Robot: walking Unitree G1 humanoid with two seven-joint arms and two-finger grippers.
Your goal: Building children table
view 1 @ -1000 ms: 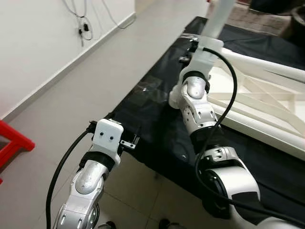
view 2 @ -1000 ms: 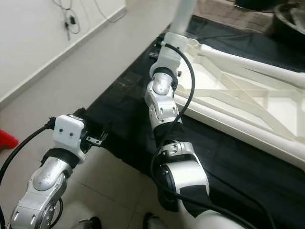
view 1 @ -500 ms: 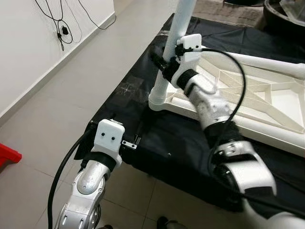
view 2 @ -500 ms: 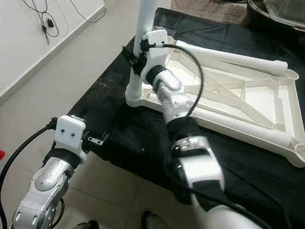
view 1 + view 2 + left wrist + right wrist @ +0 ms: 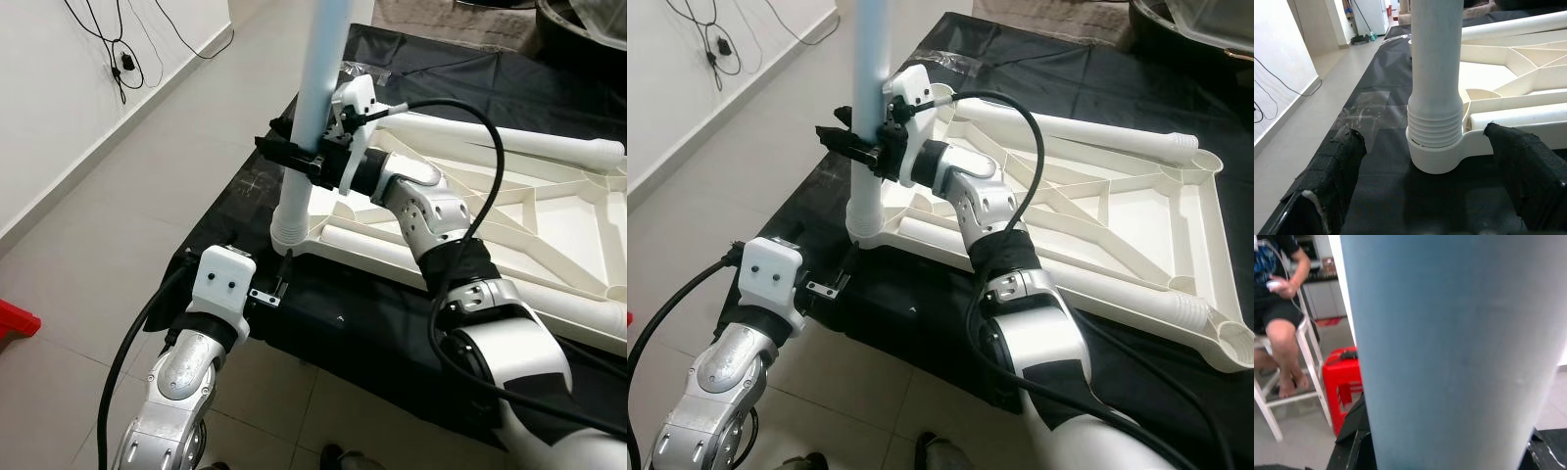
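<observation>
Right gripper (image 5: 297, 157) clamped around upright white table leg (image 5: 315, 93); jaws pinching leg from both sides, partway up shaft, above threaded end. Lower end of leg seated in corner socket (image 5: 1436, 155) of upturned white tabletop (image 5: 1087, 211), ribbed threads visible just above socket rim. Tabletop lying underside-up on black-covered surface (image 5: 392, 313), ribbing and diagonal braces exposed, round sockets at far corners.

Left gripper (image 5: 1430, 196) low at near edge of surface, jaws spread wide, nothing between pads. Socket and base of leg directly ahead of open jaws, centred between the two black fingers (image 5: 1334, 171), apart from both. No contact between left jaws and leg.

Beyond right jaws, past leg: red plastic stool (image 5: 1342, 377) on floor, person seated on white chair (image 5: 1283, 396). Cables (image 5: 113, 49) hanging on white wall to the robot's left. Pale tiled floor (image 5: 108, 255) beside surface.
</observation>
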